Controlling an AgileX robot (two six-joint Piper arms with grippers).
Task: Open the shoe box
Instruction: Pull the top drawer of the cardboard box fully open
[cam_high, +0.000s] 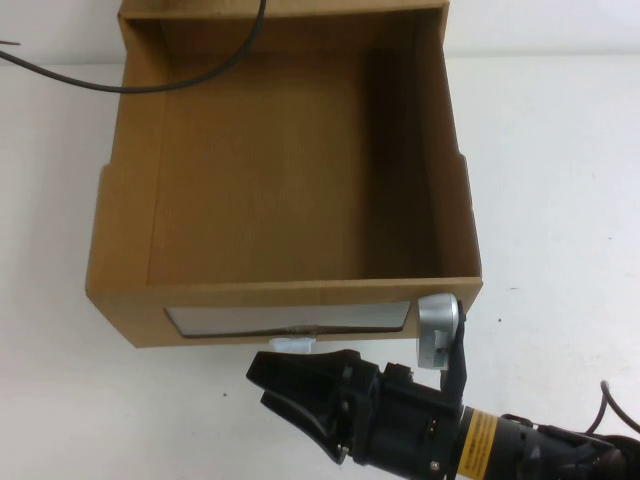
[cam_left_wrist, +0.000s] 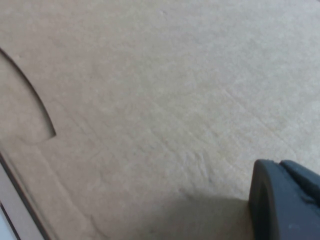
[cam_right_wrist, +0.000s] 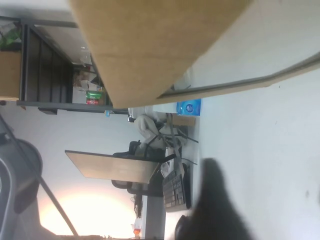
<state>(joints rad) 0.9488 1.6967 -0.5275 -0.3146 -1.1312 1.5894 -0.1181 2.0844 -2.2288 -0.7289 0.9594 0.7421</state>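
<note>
The box (cam_high: 300, 298) stands open at upper centre on the tabletop (cam_high: 560, 200), inside bare. The right tool (cam_high: 257, 385), lower centre, sits spread and empty just off the front wall. The left tool (cam_left_wrist: 282, 200) is close against cardboard, perhaps steadying it; its grip cannot be told. The grey label (cam_high: 290, 318) and yellow sticker (cam_high: 480, 440) are unreadable

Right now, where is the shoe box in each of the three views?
High view: shoe box upper middle, open, right claw near its front wall.
Left wrist view: its cardboard fills the picture beside the left claw.
Right wrist view: a brown wall close ahead.
Shared landmark: white table, in high and right wrist views.
</note>
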